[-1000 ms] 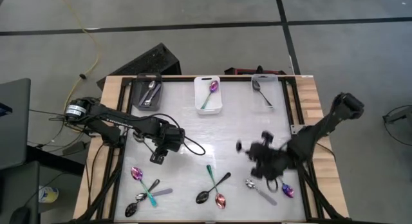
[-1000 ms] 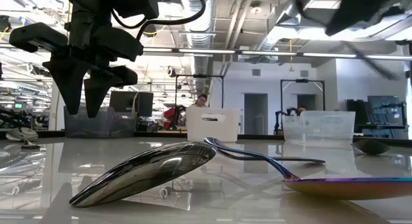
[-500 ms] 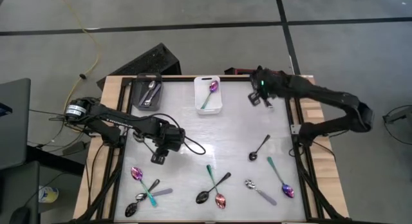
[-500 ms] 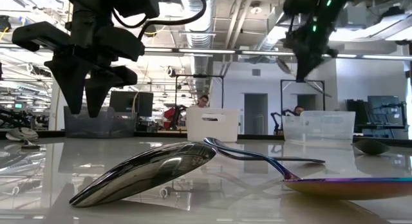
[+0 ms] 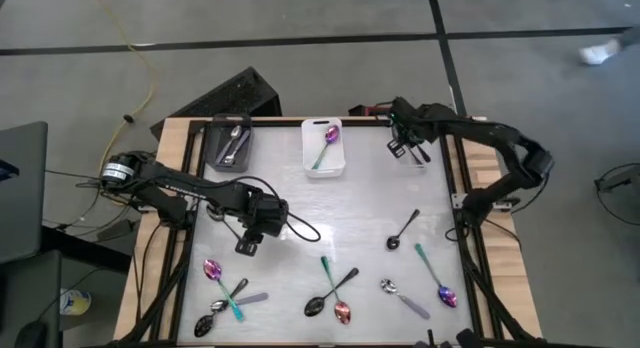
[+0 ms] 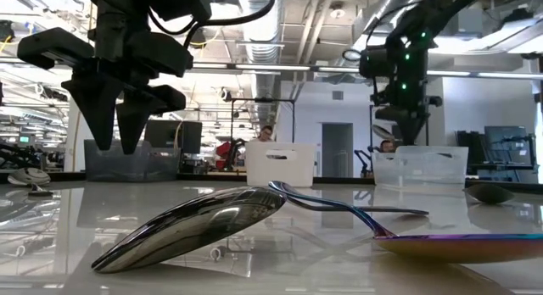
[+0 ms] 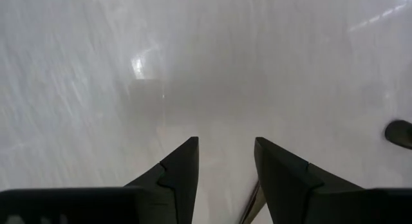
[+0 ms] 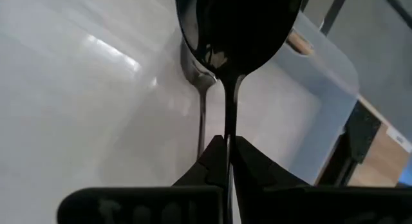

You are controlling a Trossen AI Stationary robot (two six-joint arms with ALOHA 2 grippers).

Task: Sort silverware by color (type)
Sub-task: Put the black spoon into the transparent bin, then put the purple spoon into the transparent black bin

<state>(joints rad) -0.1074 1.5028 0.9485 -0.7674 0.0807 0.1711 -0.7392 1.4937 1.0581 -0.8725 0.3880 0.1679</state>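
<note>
The right gripper [image 5: 408, 148] [image 8: 227, 139] hovers above the clear bin [image 5: 424, 124] at the table's far right and is shut on a glossy black spoon [image 8: 235, 24]. Another black spoon [image 8: 201, 98] lies in that bin. The left gripper [image 5: 246, 245] [image 7: 225, 143] is open above bare table left of centre, pointing down. On the table lie a black spoon [image 5: 403, 231], a purple-teal spoon [image 5: 435, 279], a silver spoon [image 5: 404, 297], and two mixed clusters [image 5: 331, 293] [image 5: 226, 294]. My right gripper pinches the black spoon's thin handle [image 8: 228, 118] between its two fingers [image 8: 248, 161]. The spoon lies along the fingers, its bowl pointing away from them. The fingers point down from above, and the spoon is lifted clear over the clear bin.
A dark bin [image 5: 216, 148] at far left holds silver spoons. The white middle bin [image 5: 308, 138] holds a purple-teal spoon. In the low view a black spoon [image 6: 191, 227] and an iridescent one [image 6: 458, 244] lie close to the camera. Bare table spans the middle.
The right arm swung fast from the near right part of the table up to the far edge and settled over the clear bin, carrying the black spoon. The left arm stayed where it was, open.
</note>
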